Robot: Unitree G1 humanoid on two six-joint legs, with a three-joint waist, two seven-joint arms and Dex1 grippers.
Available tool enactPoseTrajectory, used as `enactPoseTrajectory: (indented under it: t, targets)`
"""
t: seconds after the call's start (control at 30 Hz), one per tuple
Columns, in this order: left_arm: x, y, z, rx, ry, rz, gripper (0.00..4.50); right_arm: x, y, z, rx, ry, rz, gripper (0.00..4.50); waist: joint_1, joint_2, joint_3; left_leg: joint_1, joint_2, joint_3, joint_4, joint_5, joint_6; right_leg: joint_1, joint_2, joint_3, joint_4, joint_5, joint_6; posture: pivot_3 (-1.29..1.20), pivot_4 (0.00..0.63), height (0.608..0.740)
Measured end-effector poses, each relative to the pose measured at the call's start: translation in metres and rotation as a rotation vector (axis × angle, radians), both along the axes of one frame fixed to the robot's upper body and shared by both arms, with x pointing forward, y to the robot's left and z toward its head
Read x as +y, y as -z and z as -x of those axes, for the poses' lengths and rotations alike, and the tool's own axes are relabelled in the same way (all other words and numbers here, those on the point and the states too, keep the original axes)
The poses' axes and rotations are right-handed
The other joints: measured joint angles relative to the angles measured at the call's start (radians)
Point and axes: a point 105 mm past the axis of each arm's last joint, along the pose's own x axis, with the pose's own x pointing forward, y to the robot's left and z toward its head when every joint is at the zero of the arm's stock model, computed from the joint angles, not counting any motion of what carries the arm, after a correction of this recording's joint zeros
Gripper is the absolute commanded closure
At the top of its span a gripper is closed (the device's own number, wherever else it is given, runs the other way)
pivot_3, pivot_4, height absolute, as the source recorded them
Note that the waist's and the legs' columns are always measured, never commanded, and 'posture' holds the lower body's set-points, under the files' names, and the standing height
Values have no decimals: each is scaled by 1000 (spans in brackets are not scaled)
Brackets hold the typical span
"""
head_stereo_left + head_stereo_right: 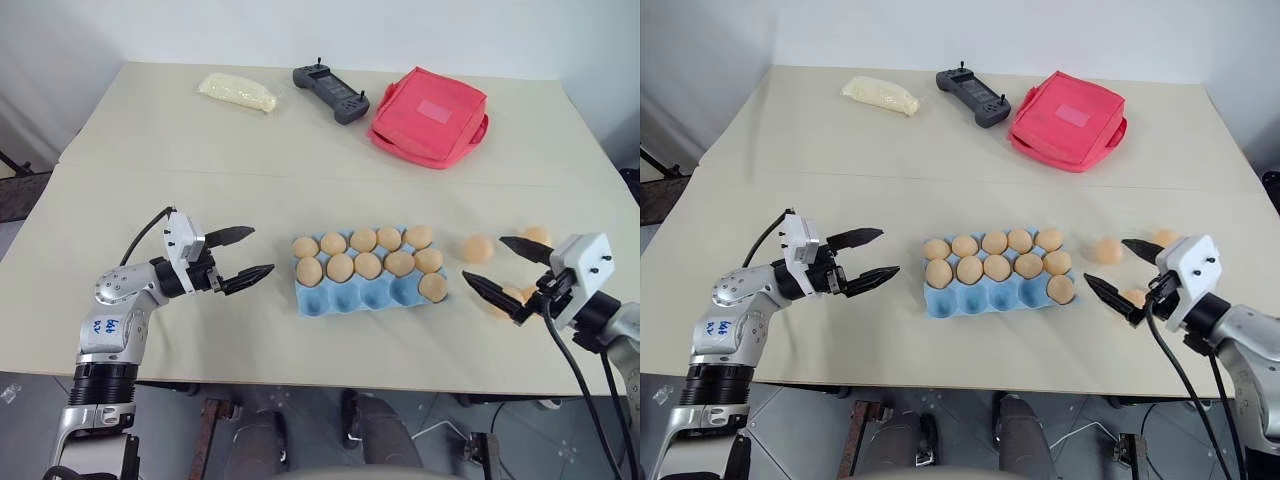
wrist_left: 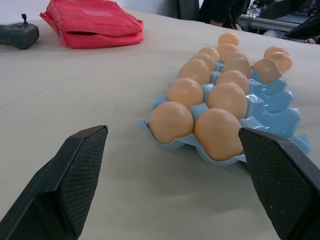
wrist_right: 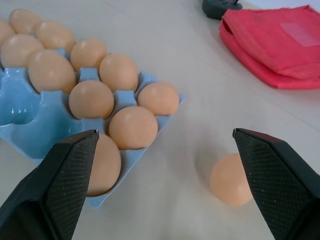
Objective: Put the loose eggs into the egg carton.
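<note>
Our right end effector (image 1: 495,268) is spread wide and holds nothing. The loose eggs (image 1: 479,249) lie right by it, beside the egg carton (image 1: 352,297). Our left end effector (image 1: 248,254), also spread and empty, is far off.

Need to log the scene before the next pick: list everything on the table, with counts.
egg carton: one, light blue, centre of table near front edge; eleven tan-orange eggs in it, four front-row cups empty.
loose eggs: at least three, tan-orange, on table right of carton, some partly hidden behind right gripper.
red padded bag: one, far right.
black controller: one, far centre.
pale yellow packet: one, far left.
table: one, beige.
left gripper: fingers open, left of carton.
right gripper: fingers open, among loose eggs.
</note>
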Motion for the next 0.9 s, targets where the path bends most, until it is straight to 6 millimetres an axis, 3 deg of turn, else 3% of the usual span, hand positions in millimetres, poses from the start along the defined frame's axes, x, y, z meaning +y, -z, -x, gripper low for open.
enactPoseTrajectory:
  t: [0.47,0.63,0.9]
  targets:
    - [-6,-11,-8,-37,-3,12,34,-1,0,0,-2,9,0,0,0,0,0,0,0,0,0,0,0,0,0,0,0,0,0,0,150,740]
    - [-20,-18,-11,-61,40,20,34,7,-7,6,-30,6,7,0,3,0,0,0,0,-1,1,0,0,0,0,0,0,0,0,0,150,740]
    - [-45,-16,-15,-43,116,53,34,-23,-1,64,91,167,-2,0,36,1,1,-2,0,-1,3,-1,1,1,1,-1,-2,0,0,0,150,740]
